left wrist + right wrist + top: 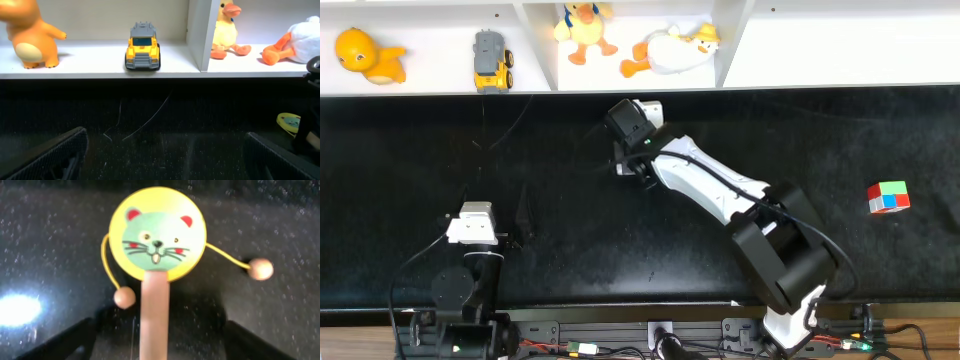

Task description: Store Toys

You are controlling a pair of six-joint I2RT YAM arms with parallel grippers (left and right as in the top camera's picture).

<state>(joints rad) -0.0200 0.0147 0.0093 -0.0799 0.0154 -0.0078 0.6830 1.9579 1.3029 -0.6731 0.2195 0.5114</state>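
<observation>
**Operator:** Since both arms are mine to run, where does my right gripper (160, 324) stand?

**Spotter:** Reading the top view as a dial, you have it over the black table (570, 250), just short of the white shelf (420, 85) at 12 o'clock. Its fingers are spread wide and grip nothing.

**Operator:** And the rattle drum (157, 240)?

**Spotter:** It lies flat on the table under that gripper, cat face up. Its wooden handle (154, 315) runs down the gap between your fingers, with clear space on both sides. One bead (124, 297) lies on each side of the disc, each on its own string.

**Operator:** My left gripper (165, 134)?

**Spotter:** You have it low at 8 o'clock, released too, with bare table between the fingers. It faces the shelf. The yellow truck (142, 47) is at its 12 o'clock, and the orange figure (27, 32) at 10 shares that compartment. The yellow duck (225, 30) and the white duck (300, 37) sit past the divider, toward 2.

**Operator:** Anything else on the table?

**Spotter:** A colour cube (888, 197), at 3 o'clock from your right gripper and well apart from it.
</observation>
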